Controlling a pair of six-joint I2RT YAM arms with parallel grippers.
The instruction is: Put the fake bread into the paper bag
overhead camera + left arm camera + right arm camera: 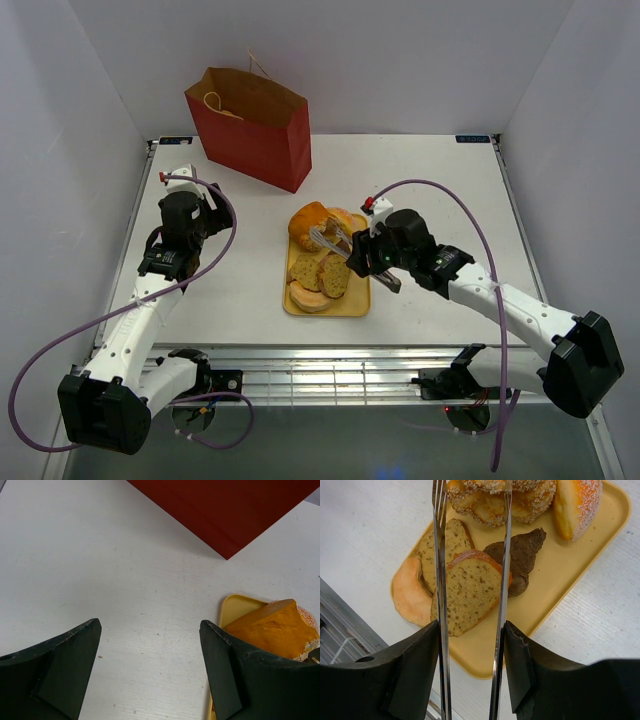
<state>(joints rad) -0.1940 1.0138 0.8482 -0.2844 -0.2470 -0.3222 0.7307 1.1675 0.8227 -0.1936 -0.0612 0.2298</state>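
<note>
Clamping metal tongs (440, 555) between its fingers, our right gripper (471, 632) brings their tips to the fake bread (530, 495) on the yellow tray (560, 575), likely for reach; our left gripper (150, 640) hangs wide open above the table, perhaps waiting; the paper bag (255, 135) stands farther back.

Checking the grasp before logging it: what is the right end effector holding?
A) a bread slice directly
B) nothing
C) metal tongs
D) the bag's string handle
C: the right end effector clamps a pair of metal tongs, their arms reaching over the yellow tray.
</note>
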